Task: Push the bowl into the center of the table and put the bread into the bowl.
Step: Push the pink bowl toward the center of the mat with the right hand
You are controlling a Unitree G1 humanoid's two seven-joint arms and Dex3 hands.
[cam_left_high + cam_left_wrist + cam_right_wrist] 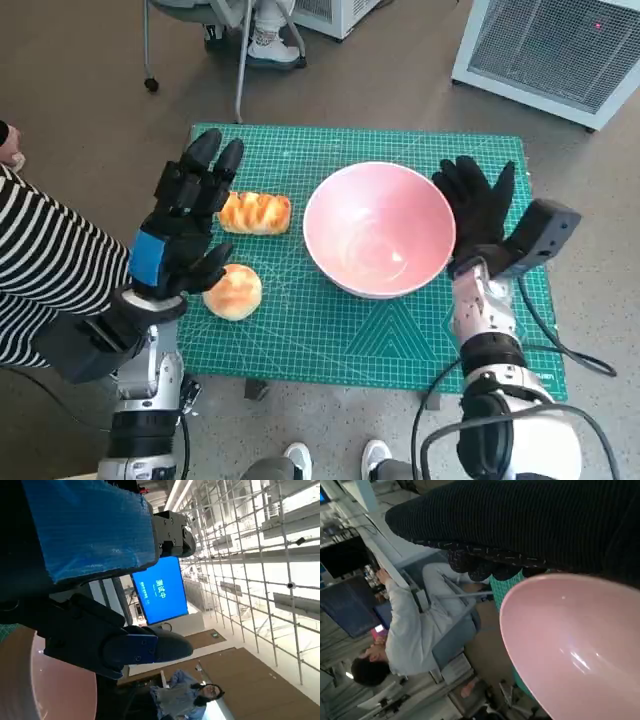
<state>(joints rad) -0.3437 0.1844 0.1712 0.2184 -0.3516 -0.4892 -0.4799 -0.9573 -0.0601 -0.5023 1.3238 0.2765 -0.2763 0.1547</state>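
Note:
A pink bowl (380, 228) stands empty on the green cutting mat (330, 330), a little right of the middle. My right hand (480, 212) is open, its gloved palm against the bowl's right side; the bowl (580, 645) fills the right wrist view under the glove. A long bread loaf (255, 213) lies left of the bowl, and a round bun (233, 291) lies nearer me. My left hand (187, 215) hovers open above the two breads, holding nothing. The left wrist view catches part of the bowl.
A person's striped sleeve (45, 270) reaches in at the left edge of the table. A white cabinet (555, 50) stands at the far right and chair legs (240, 60) behind the table. A seated person (410, 630) shows in the right wrist view.

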